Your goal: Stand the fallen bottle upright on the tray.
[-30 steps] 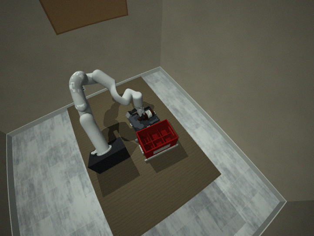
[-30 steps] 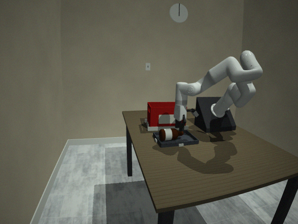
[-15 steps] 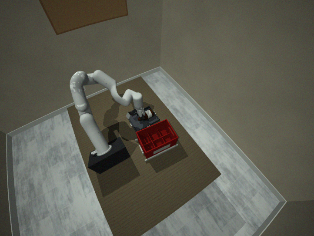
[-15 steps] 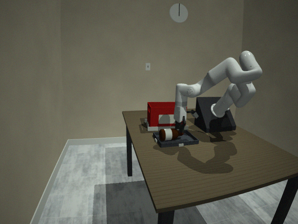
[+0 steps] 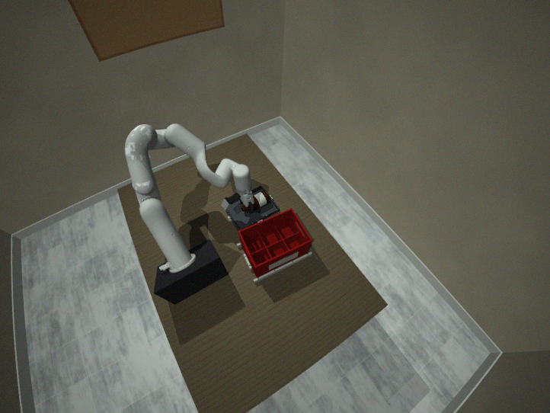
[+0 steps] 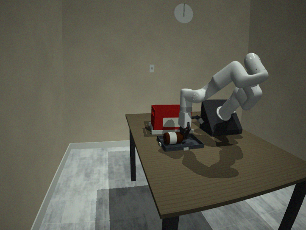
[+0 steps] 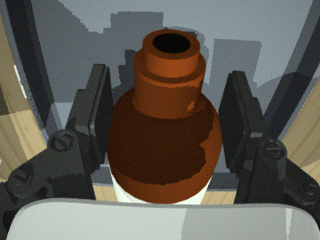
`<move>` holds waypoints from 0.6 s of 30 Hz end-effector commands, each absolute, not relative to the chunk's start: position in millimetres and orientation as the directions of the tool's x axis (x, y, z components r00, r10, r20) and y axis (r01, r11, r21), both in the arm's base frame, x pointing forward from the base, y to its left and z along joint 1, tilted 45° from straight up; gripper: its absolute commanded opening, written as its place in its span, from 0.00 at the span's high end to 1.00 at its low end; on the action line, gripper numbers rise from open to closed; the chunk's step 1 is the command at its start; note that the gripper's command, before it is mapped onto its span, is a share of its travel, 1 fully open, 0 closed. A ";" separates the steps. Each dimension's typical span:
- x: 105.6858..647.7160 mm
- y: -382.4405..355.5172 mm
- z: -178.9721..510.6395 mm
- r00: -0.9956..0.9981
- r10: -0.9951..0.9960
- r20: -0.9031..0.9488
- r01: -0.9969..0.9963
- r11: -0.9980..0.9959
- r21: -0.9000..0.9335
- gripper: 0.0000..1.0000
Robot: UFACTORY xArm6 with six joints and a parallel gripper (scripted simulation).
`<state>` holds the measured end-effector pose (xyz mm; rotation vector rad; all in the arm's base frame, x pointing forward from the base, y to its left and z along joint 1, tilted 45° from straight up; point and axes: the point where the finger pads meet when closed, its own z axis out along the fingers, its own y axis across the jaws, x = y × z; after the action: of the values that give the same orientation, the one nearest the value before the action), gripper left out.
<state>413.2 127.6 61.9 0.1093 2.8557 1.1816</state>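
A brown bottle (image 5: 260, 199) (image 6: 172, 138) (image 7: 163, 138) with a white label lies on its side in the dark grey tray (image 5: 239, 217) (image 6: 182, 147) (image 7: 237, 8). Its open neck points toward the arm's base. My gripper (image 5: 245, 205) (image 6: 185, 132) (image 7: 167, 87) points down at the neck end and is open. One finger stands on each side of the bottle's shoulder, with a narrow gap showing on the right side in the wrist view. The bottle's base end is hidden behind my wrist there.
A red crate (image 5: 275, 262) (image 6: 162, 111) with inner dividers stands on a pale base right beside the tray. The arm's black pedestal (image 5: 190, 275) (image 6: 217, 123) sits further along the brown table (image 5: 275, 347) (image 6: 222, 178).
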 end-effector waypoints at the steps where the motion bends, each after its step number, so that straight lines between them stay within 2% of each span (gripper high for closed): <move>1: 414.7 129.3 60.4 -0.996 0.086 -0.021 0.045 0.706 0.707 0.35; 18: 415.5 136.9 52.8 -0.996 0.086 -0.021 0.045 0.706 0.707 0.35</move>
<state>414.4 136.9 52.6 0.1093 2.8553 1.1815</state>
